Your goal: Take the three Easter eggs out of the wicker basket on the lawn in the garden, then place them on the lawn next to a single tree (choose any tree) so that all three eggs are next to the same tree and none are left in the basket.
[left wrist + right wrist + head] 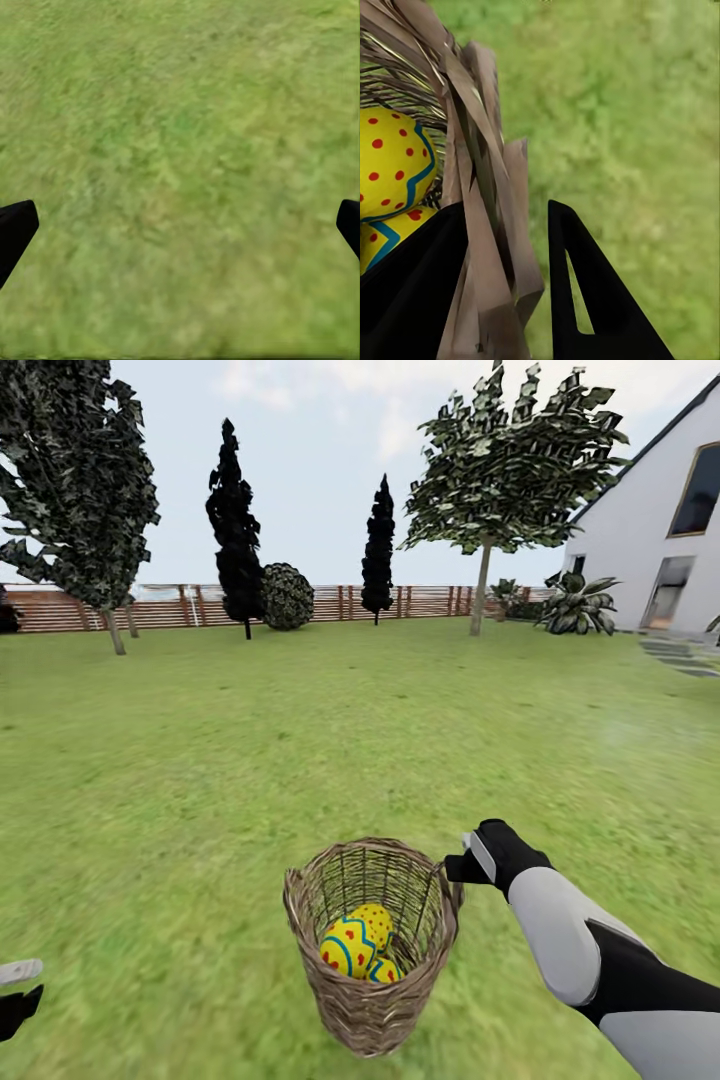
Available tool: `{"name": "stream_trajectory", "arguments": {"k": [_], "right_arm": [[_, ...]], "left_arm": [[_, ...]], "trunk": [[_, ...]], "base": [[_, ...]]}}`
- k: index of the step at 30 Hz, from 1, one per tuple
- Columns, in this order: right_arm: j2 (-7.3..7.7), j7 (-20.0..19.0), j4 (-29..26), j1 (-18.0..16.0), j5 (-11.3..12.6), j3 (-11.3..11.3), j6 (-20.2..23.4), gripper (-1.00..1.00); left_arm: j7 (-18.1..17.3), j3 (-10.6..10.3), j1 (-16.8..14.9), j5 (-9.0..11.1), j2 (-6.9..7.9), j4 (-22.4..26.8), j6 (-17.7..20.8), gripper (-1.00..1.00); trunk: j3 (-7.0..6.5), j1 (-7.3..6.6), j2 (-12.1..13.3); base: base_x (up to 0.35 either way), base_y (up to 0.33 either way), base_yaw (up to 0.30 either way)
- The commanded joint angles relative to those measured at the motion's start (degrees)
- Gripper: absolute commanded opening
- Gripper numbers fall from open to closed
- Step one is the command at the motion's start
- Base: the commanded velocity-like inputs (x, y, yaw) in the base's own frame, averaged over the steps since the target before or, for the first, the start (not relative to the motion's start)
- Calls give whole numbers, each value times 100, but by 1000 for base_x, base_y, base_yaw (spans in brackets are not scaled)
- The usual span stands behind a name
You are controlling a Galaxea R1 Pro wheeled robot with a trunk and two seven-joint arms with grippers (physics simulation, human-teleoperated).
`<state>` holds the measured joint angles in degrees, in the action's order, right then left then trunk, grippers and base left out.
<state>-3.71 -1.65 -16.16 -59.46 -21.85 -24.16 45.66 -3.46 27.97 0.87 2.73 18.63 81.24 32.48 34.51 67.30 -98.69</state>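
Three yellow eggs (357,944) with red dots and blue zigzags lie together at the bottom of the basket (371,960), one partly hidden beneath the others; in the right wrist view two of them (390,161) show against the inner weave. The basket shows upright against the lawn (200,760), low in the head view and just right of centre, its round rim open to the sky. The right tool (458,867) sits at the basket's right rim: in the right wrist view one black finger (412,292) lies inside the wall (484,225) next to the eggs and the other (585,300) outside it, so the woven wall stands between the two fingers, which straddle it; whether the pads press the wicker cannot be told. The white and black right arm (590,960) reaches in from the lower right corner. The left tool (15,990) shows at the lower left edge of the head view, well apart from the basket; in the left wrist view its two dark fingertips (15,229) stand wide apart at opposite edges over bare grass (180,165), holding nothing. Beyond the basket the lawn runs flat to a brown slatted fence (420,600). Before it stand two black conifers (235,520), a round bush (288,596), a leafy tree (80,490) at far left and a thin-trunked tree (483,585) right of centre. A white house (650,540) closes the right side
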Motion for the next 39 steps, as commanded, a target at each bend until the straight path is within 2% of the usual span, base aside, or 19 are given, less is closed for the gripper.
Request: {"name": "stream_trajectory", "arguments": {"k": [1,30,39], "right_arm": [[-7,-19,-10,-3,12,-62,21,-100],[-15,-19,-10,-4,14,-62,21,-100],[-63,-19,-10,-2,4,-62,21,-100]], "left_arm": [[-14,7,1,26,1,7,30,100],[-14,7,1,24,-30,6,23,100],[-14,7,1,20,-28,6,22,100]], "trunk": [[5,0,-3],[5,0,-3],[5,0,-3]], "base": [[0,0,287],[0,0,287],[0,0,287]]}}
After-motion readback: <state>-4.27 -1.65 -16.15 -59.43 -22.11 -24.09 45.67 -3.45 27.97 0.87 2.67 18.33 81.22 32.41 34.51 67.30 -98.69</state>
